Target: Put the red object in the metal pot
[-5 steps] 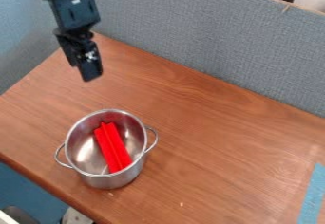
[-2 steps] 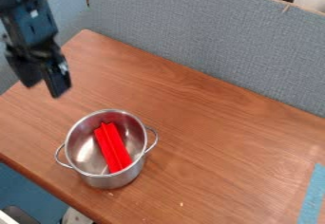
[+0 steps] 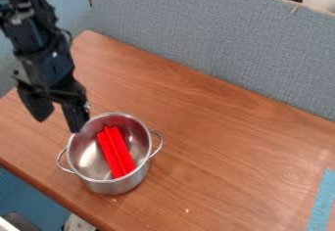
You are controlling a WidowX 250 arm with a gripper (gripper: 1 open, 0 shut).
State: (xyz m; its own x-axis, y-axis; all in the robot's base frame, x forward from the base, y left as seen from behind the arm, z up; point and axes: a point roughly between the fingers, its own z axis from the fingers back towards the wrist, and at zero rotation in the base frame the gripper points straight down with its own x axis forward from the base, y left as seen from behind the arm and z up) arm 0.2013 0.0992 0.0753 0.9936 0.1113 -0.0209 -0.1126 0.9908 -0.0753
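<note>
The red object [image 3: 118, 150], a bright red bar, lies inside the metal pot [image 3: 110, 180], slanting from its upper left toward its lower right. The shiny round pot with two small loop handles stands on the wooden table [image 3: 222, 137], near the front left. My gripper [image 3: 62, 115] hangs from the black arm just up and left of the pot's rim. Its two dark fingers [image 3: 76, 116] point down and stand apart, open, with nothing between them.
A grey fabric partition [image 3: 222, 39] runs along the table's far edge. The table's front edge lies just below the pot, and its left corner is near my arm. The wooden top stretches to the right of the pot.
My arm has swung from the table's back left down and forward, and now sits next to the pot's upper left rim. The pot and red object have not moved.
</note>
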